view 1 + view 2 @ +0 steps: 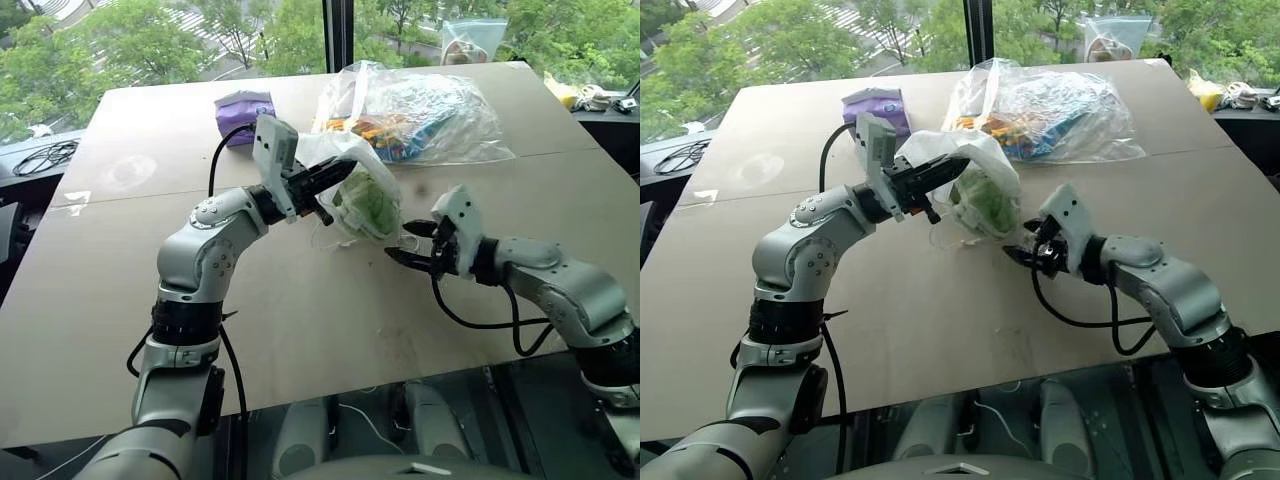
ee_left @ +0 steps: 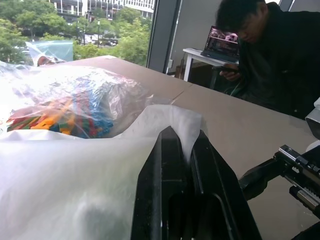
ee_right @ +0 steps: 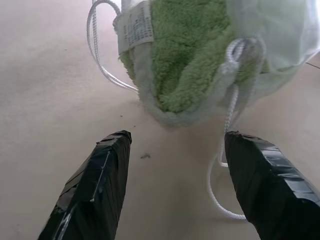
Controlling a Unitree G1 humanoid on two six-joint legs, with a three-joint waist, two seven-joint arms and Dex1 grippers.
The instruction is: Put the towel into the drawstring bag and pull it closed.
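Observation:
The white translucent drawstring bag point(image 1: 362, 195) hangs lifted off the brown table point(image 1: 300, 330), and my left gripper point(image 1: 338, 174) is shut on its upper fabric point(image 2: 75, 185). The pale green towel point(image 3: 185, 55) sits inside the bag and shows at its mouth. A white cord point(image 3: 227, 115) trails from the mouth onto the table, with a second loop point(image 3: 100, 55) on the other side. My right gripper point(image 1: 410, 243) is open just below and to the right of the bag. The cord lies between its black fingers point(image 3: 95, 185), which touch neither the cord nor the bag.
A large clear plastic bag of colourful items point(image 1: 420, 115) lies behind the drawstring bag. A purple tissue pack point(image 1: 243, 108) lies at the back left and a small clear bag point(image 1: 472, 40) stands at the far edge. A seated person point(image 2: 270, 55) is beyond the table.

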